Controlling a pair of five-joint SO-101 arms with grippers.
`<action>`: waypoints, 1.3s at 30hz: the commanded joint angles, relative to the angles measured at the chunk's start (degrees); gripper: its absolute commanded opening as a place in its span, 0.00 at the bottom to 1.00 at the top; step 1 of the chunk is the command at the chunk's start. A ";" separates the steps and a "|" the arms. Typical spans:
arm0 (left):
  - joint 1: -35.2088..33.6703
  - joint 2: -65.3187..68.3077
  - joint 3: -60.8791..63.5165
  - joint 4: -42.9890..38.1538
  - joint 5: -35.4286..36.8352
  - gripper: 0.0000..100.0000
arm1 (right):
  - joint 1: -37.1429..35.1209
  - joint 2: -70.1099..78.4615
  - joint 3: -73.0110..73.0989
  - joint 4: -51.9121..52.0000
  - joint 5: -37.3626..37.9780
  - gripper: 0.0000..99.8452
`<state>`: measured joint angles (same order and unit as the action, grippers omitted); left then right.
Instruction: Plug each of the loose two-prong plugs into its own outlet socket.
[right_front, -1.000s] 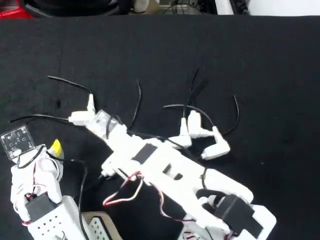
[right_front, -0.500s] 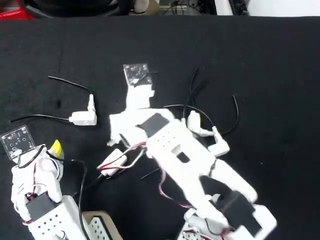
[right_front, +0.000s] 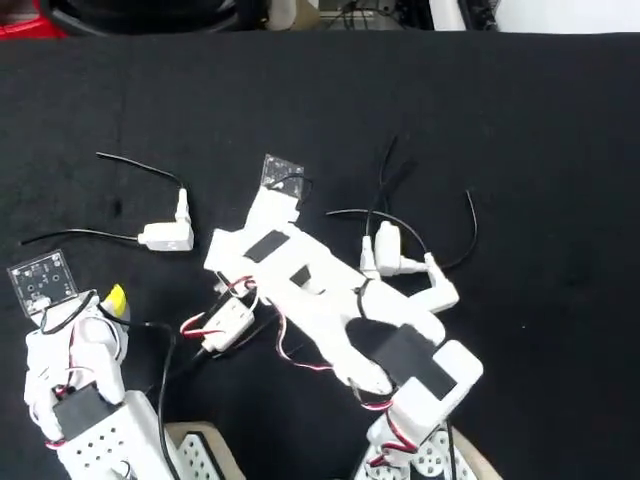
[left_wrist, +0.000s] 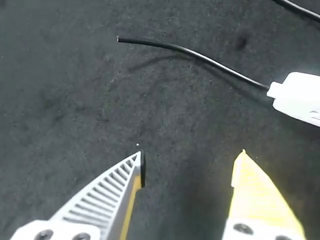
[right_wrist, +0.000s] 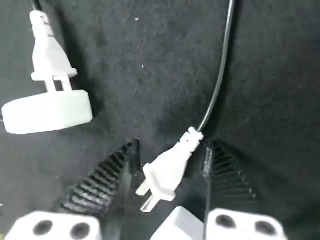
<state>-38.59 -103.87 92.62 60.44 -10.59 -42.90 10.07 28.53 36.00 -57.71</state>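
Fabric in plain black is covering the worktop (right_front: 560, 150), and everything is lying on it. The right arm (right_front: 330, 300) is stretching from the near edge toward the middle of the cloth. The left arm (right_front: 75, 370) is sitting folded at the near left corner. Just beside the right arm, a cluster of white plugs and sockets (right_front: 440, 292) is lying with thin black cords fanning away from it; which of these pieces are joined is not showing clearly. Well to the left, a white socket (right_front: 165, 237) is resting flat with a plug (right_front: 182, 208) standing in it, and in the right wrist view that plug's two prongs are showing partly bare above the socket. The right pincer (right_wrist: 171, 143) is partly open, its dark fingers (right_wrist: 107, 175) flanking a loose two-prong plug (right_wrist: 167, 170) that is lying on the cloth between them, not clamped. That plug's cord (right_wrist: 220, 75) is trailing away from the pincer. The left pincer (left_wrist: 190, 154) is hanging open too, one finger white and one yellow, holding nothing, above bare cloth near the socket's thin lead (left_wrist: 200, 57).
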 joint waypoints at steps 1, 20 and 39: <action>-0.22 -0.26 -0.48 -0.79 -0.26 0.29 | 0.44 -0.13 -3.12 -0.62 -0.88 0.19; -0.13 -0.26 -0.40 -0.88 -0.35 0.29 | 5.71 -0.57 -13.49 18.90 11.69 0.01; -0.13 -0.26 -0.31 -0.88 -0.35 0.29 | 10.37 14.64 -28.53 38.51 56.18 0.01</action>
<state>-38.59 -103.87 92.62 60.44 -10.59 -31.21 22.55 3.91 73.45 -2.86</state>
